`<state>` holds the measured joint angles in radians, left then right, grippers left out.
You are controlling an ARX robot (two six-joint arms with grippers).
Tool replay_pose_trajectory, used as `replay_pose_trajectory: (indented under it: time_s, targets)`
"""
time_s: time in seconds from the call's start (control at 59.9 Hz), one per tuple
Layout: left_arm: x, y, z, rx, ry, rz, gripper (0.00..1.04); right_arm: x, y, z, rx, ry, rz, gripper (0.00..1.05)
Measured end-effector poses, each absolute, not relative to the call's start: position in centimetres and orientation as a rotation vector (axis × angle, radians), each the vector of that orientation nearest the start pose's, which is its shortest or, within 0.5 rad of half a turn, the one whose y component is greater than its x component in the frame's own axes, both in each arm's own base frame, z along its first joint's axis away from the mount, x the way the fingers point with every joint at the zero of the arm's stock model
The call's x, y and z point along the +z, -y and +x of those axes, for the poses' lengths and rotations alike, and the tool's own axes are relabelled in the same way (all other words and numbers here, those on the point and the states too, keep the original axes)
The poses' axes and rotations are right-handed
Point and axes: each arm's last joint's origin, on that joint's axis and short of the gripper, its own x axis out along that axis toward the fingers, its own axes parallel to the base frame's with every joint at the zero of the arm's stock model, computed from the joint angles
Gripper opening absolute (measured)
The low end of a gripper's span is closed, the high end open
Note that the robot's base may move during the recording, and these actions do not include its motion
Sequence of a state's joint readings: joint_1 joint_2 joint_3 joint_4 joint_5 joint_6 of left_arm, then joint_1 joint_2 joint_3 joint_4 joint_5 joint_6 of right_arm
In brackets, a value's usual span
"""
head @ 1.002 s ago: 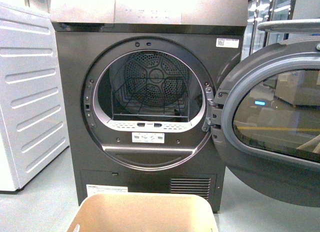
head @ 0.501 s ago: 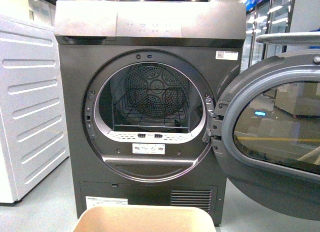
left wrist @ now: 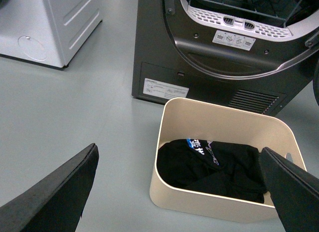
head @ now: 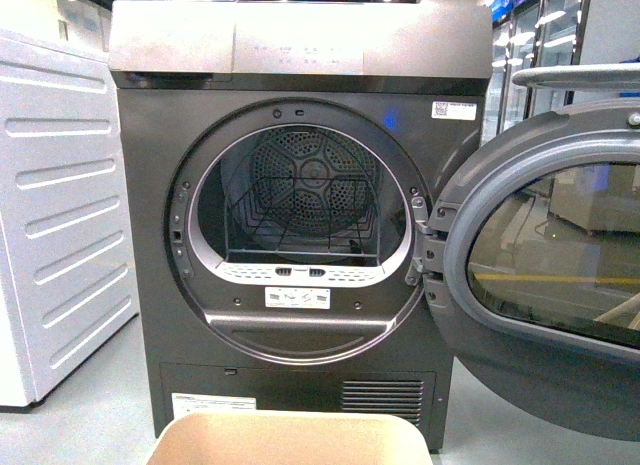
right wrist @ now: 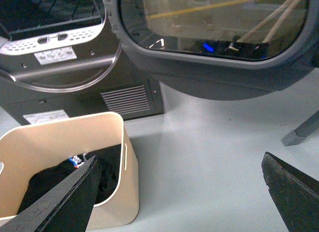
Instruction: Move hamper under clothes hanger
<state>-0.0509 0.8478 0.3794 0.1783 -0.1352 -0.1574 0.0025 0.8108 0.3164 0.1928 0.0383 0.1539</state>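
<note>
A hamper (left wrist: 224, 121) of black clothes (left wrist: 214, 164) is sitting before the open dryer (head: 150, 235); the left gripper (left wrist: 178, 147) and right gripper (right wrist: 180, 156) are hanging, jaws wide apart, empty.

My right gripper (right wrist: 179, 159) with fingers spread wide over grey floor (right wrist: 214, 142), beige hamper (right wrist: 60, 142) holding dark clothes (right wrist: 45, 187), close before the dark dryer (right wrist: 65, 92), round door (right wrist: 209, 72) open beside it
</note>
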Motion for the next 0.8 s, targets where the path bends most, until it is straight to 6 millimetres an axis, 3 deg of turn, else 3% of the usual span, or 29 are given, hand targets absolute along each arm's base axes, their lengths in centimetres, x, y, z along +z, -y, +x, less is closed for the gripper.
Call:
replay_pose_trajectory:
  time_s: [0.134,0.351,0.585,0.802]
  targets:
    - [20.9,0.7,24.1,0.048,-0.399,-0.086,0.98,20.9,-0.3,23.4,0.017,-0.424,0.139,0.97]
    - [17.3,2.3,29.9,0.015,-0.545,-0.043,0.98,18.9,-1.0,30.4,0.02,-0.552,0.132,0.97]
    - [12.4,4.6,33.4,-0.01,-0.647,-0.055,0.98,14.7,-2.3,35.7,-0.022,-0.666,0.098,0.97]
    - [8.4,4.7,34.5,0.021,-0.726,-0.075,0.98,12.0,-2.9,38.4,-0.036,-0.73,0.103,0.97]
